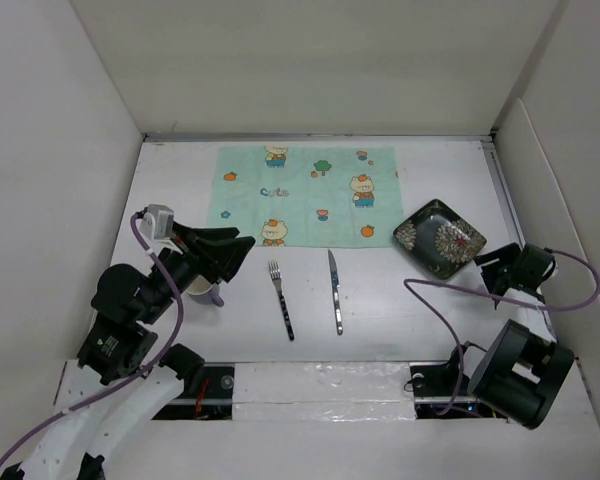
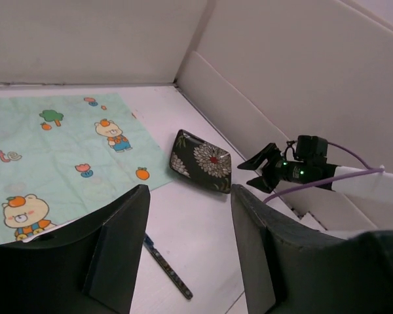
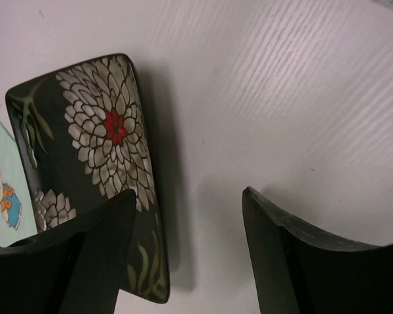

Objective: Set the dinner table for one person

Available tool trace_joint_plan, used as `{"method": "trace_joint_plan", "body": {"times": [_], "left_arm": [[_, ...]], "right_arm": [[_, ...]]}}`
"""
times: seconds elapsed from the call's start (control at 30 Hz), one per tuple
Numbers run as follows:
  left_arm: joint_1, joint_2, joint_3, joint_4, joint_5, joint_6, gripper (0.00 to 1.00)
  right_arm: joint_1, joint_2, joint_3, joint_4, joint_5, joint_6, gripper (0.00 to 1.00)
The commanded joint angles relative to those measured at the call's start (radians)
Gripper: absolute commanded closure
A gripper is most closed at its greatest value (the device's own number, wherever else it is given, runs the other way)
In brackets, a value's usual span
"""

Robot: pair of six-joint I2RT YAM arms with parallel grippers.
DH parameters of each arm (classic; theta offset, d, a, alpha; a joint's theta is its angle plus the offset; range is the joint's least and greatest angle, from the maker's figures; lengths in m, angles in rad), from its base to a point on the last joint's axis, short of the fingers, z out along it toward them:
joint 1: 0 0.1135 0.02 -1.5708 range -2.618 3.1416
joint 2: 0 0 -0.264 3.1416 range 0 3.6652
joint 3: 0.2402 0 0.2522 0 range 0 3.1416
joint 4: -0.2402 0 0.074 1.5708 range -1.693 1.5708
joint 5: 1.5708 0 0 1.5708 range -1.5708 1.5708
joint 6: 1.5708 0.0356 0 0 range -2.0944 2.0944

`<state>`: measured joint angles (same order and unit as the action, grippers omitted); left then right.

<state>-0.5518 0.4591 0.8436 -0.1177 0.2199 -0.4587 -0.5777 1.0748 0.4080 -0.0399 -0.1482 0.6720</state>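
Left gripper gapes empty by the cup; right gripper gapes empty at the edge of the plate, apparently poised to grab; fork and knife lie on the dinner table, just below the placemat.

Left arm bent, elbow low; left gripper points right, jaws apart, nothing between; right arm folded near right edge; right gripper points left, jaws wide, empty.

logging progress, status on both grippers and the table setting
Left gripper open, empty. Right gripper open beside dark floral rectangular plate. White tabletop: mint-green placemat bare. Nothing blocking.
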Motion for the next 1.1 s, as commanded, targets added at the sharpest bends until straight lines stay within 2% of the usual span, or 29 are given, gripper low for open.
{"method": "trace_joint_plan", "body": {"times": [0.0,0.07,0.27,0.37,0.6,0.67,0.77,0.9,0.97,1.07], "left_arm": [[0.004,-0.037,-0.035,-0.007,-0.022,0.06,0.49],[0.004,-0.039,-0.049,-0.002,-0.022,0.075,0.48],[0.004,-0.039,-0.055,-0.037,-0.043,0.11,0.46],[0.004,-0.06,-0.066,-0.04,-0.059,0.115,0.46],[0.015,-0.08,-0.07,-0.039,-0.077,0.117,0.46],[0.024,-0.08,-0.071,-0.04,-0.073,0.117,0.46],[0.033,-0.082,-0.071,-0.037,-0.071,0.117,0.46],[0.044,-0.082,-0.074,-0.037,-0.073,0.118,0.46],[0.044,-0.074,-0.074,-0.036,-0.073,0.12,0.46],[0.044,-0.063,-0.077,-0.04,-0.077,0.12,0.47]], "right_arm": [[-0.021,0.071,0.009,0.144,-0.185,-0.017,0.29],[-0.021,0.096,-0.003,0.202,-0.247,-0.009,0.29],[-0.021,0.203,0.005,0.256,-0.283,0.029,0.33],[-0.021,0.27,0.017,0.279,-0.292,0.047,0.37],[-0.021,0.421,0.031,0.382,-0.364,0.113,0.55],[-0.021,0.45,0.032,0.414,-0.373,0.136,0.56],[-0.021,0.502,0.029,0.455,-0.375,0.149,0.65],[-0.03,0.516,0.022,0.483,-0.384,0.162,0.9],[-0.03,0.473,0.002,0.492,-0.372,0.187,0.98],[-0.03,0.348,-0.014,0.491,-0.349,0.231,1.0]]}}
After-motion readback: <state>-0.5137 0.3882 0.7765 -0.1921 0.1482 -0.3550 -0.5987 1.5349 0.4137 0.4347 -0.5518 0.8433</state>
